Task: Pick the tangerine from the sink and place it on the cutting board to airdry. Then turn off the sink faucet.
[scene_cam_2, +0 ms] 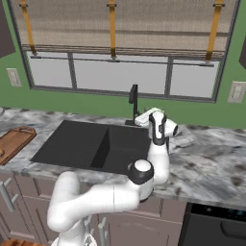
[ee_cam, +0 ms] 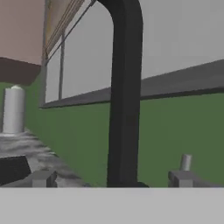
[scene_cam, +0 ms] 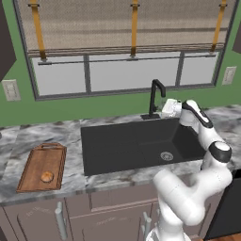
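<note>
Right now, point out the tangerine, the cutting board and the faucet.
tangerine (scene_cam: 46, 176): left base view, middle of the fruit.
cutting board (scene_cam: 39, 161): left base view, bare wood.
faucet (ee_cam: 124, 100): hand view, upright pipe.

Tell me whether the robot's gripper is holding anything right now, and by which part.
Nothing is held. The gripper is open, its fingertips either side of the slim black faucet without closing on it. The small orange tangerine lies on the reddish-brown wooden cutting board.

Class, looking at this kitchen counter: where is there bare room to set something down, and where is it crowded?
Bare counter lies between the cutting board and the sink, and right of the sink. The board holds the tangerine. It is crowded behind the sink, where the open claw sits by the faucet.
</note>
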